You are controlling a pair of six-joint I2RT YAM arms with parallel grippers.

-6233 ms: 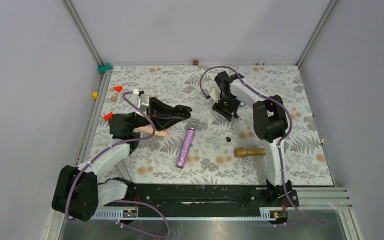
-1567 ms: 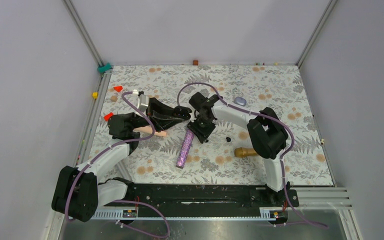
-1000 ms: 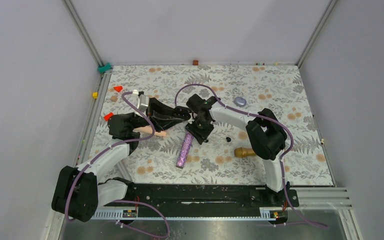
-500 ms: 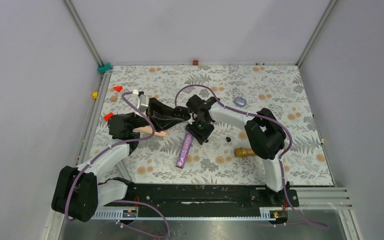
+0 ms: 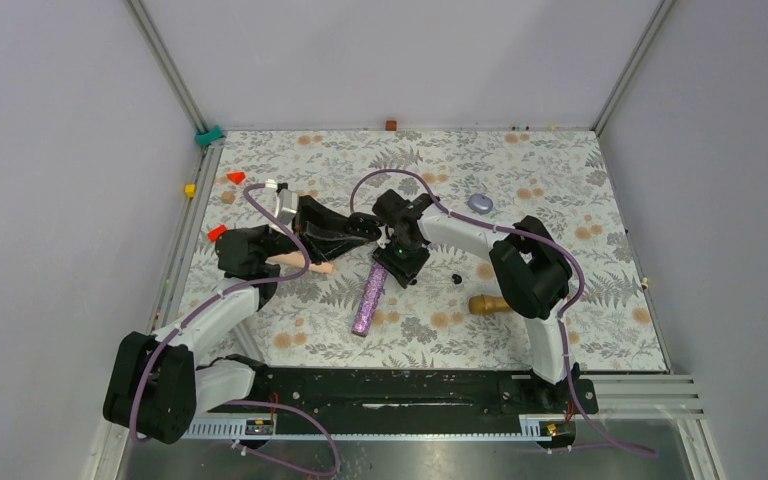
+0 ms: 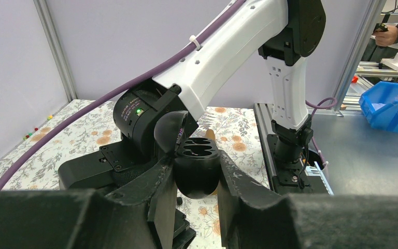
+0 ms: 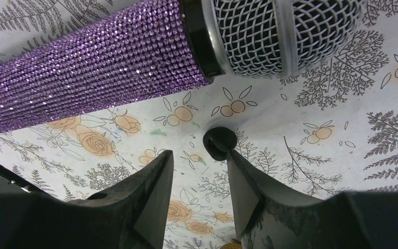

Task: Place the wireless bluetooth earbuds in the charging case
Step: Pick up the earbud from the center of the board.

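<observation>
Floral worktop (image 5: 560, 180): left gripper (image 6: 197, 179) pinching open charging case (image 6: 197, 155); right gripper (image 7: 199, 176) half-spread at one earbud (image 7: 219, 142) (off-centre, by one finger), liable to flick it against purple microphone (image 7: 109, 67).

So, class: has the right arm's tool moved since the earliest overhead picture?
Yes. The right tool has moved left and toward the arm bases, from beside the grey disc to the head end of the purple microphone.

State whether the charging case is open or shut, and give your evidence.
Open. In the left wrist view the charging case has its lid tipped back, exposing two empty wells.
</observation>
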